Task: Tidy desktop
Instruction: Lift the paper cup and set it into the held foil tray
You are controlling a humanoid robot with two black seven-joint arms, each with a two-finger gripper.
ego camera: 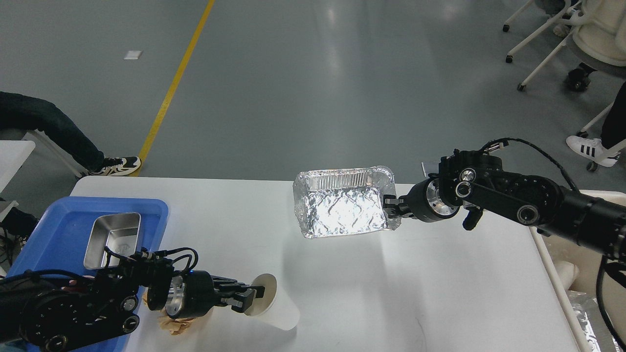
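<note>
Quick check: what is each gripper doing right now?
Left gripper: closed on the rim of the tilted paper cup.
Right gripper: closed on the edge of the foil tray, held up.

On the white desktop [342, 274], the left gripper [247, 299] is clamped on the rim of a paper cup [274, 303], which is tilted with its mouth toward the gripper. Crumpled brown paper [173, 325] lies under the left arm beside a blue tray [58, 230] holding a steel pan [112, 239]. The right gripper [391, 208] pinches the edge of a foil container [342, 208], its open side tipped toward the camera.
</note>
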